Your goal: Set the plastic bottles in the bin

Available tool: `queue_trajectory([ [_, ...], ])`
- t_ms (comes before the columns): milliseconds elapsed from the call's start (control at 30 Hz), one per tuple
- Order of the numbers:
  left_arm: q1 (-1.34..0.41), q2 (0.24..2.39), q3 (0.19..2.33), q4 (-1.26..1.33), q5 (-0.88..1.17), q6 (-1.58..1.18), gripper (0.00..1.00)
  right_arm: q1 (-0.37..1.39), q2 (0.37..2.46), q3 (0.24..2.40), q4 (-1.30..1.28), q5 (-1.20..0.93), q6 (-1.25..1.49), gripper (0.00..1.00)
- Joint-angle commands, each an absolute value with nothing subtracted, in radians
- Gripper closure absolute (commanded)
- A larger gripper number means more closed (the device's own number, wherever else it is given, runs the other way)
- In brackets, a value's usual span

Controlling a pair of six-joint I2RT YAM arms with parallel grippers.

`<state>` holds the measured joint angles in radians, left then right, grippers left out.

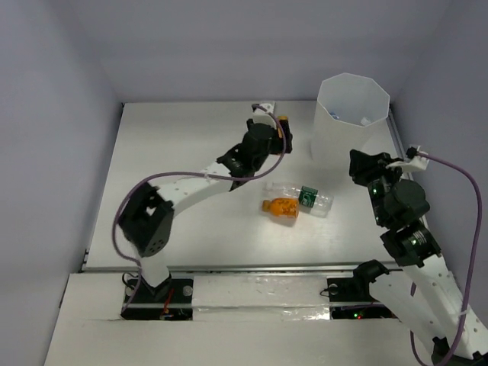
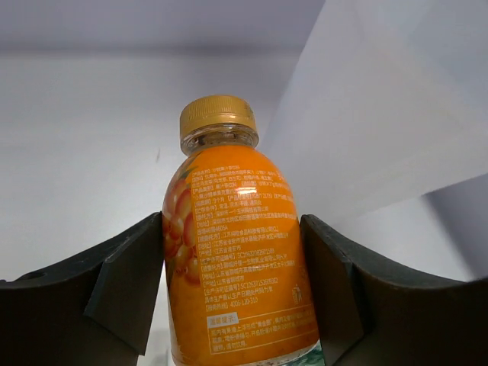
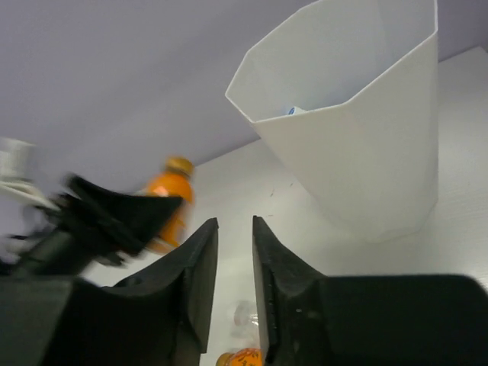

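My left gripper (image 1: 276,131) is shut on an upright orange-filled bottle with an orange cap (image 1: 283,120), held left of the tall white bin (image 1: 351,130). In the left wrist view the bottle (image 2: 236,252) fills the space between the two fingers (image 2: 130,282), with the bin wall (image 2: 381,114) to its right. A second orange bottle (image 1: 280,207) and a clear bottle with a green label (image 1: 303,197) lie on the table's middle. My right gripper (image 1: 358,164) (image 3: 235,221) is empty, its jaws a narrow gap apart, facing the bin (image 3: 358,152).
Some bottles show inside the bin (image 1: 337,116). The right wrist view also shows the held orange bottle (image 3: 169,198) and the lying orange one (image 3: 244,357). Grey walls close the table on three sides.
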<state>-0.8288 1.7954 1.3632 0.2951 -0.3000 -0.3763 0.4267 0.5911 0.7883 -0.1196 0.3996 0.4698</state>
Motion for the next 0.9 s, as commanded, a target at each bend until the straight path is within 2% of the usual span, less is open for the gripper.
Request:
queue_trajectory([
  [0,-0.824,1.577,1.333,0.489,-0.29,-0.341,0.51,0.433,0.551,0.723,-0.118,0.302,0.529,0.72],
  [200,-0.824,1.558,1.436,0.581,-0.161,-0.33,0.52,0.442,0.578,0.577,-0.045,0.169,0.592,0.72],
  [267,-0.824,1.603,1.555,0.568,-0.134,-0.327,0.52,0.442,0.572,0.554,-0.032,0.135,0.6,0.72],
  [400,-0.824,1.751,1.787,0.542,-0.068,-0.314,0.52,0.451,0.549,0.523,-0.032,0.13,0.601,0.72],
  [533,-0.824,1.995,2.139,0.479,-0.025,-0.318,0.51,0.471,0.557,0.488,-0.017,0.068,0.62,0.72],
  [667,-0.824,2.173,2.357,0.478,0.026,-0.353,0.5,0.508,0.565,0.453,-0.009,0.054,0.643,0.72],
  [867,-0.824,2.325,2.463,0.615,0.048,-0.411,0.5,0.543,0.558,0.433,0.025,0.055,0.661,0.72],
])
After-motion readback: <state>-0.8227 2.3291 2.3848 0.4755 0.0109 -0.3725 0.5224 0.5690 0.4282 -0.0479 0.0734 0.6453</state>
